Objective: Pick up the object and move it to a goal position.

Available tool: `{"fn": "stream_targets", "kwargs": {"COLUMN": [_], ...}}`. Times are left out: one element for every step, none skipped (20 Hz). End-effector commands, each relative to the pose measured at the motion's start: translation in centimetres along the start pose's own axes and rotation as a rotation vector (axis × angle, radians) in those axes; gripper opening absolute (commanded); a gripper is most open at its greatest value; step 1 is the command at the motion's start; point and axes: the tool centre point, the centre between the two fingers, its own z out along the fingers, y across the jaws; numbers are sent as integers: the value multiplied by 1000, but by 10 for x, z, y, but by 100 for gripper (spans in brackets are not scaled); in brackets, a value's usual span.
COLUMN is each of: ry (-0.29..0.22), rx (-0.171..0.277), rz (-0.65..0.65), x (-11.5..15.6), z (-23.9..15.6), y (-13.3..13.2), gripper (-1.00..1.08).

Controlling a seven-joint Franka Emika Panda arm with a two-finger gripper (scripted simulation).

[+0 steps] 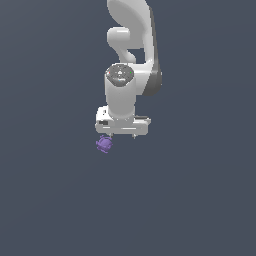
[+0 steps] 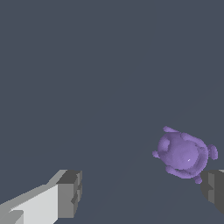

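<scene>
The object (image 1: 104, 144) is a small purple solid, rounded figure with little limbs, lying on the dark grey floor. In the exterior view it sits just below the white gripper (image 1: 122, 136), toward that view's left end of the hand. The wrist view shows the object (image 2: 183, 154) close to one dark fingertip (image 2: 213, 187), while the other fingertip (image 2: 70, 194) is far from it. The gripper (image 2: 142, 191) is open and holds nothing; the object lies beside the gap between the fingers, not inside it.
The white arm (image 1: 131, 45) rises from the hand toward the top of the exterior view. Around the object there is only plain dark grey floor (image 1: 190, 200).
</scene>
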Motion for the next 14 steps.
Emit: {"fn": "stream_targets", "kwargs": {"ry": [0, 1, 3, 8, 13, 21, 29, 36, 41, 44, 45, 45, 43, 43], "rx": [0, 0, -2, -3, -6, -9, -13, -16, -18, -20, -21, -21, -20, -19], "rz": [0, -1, -2, -4, -7, -11, -16, -19, -22, -24, -25, -25, -24, -23], "x": [0, 0, 1, 2, 3, 4, 6, 7, 8, 9, 9, 9, 9, 9], "z": [0, 0, -1, -3, -6, -9, -13, -16, -18, -19, -20, -20, -19, -19], "y": [0, 0, 1, 1, 2, 3, 5, 6, 7, 7, 8, 8, 7, 7], "gripper": [100, 100, 100, 100, 100, 100, 100, 100, 100, 100, 100, 100, 100, 100]}}
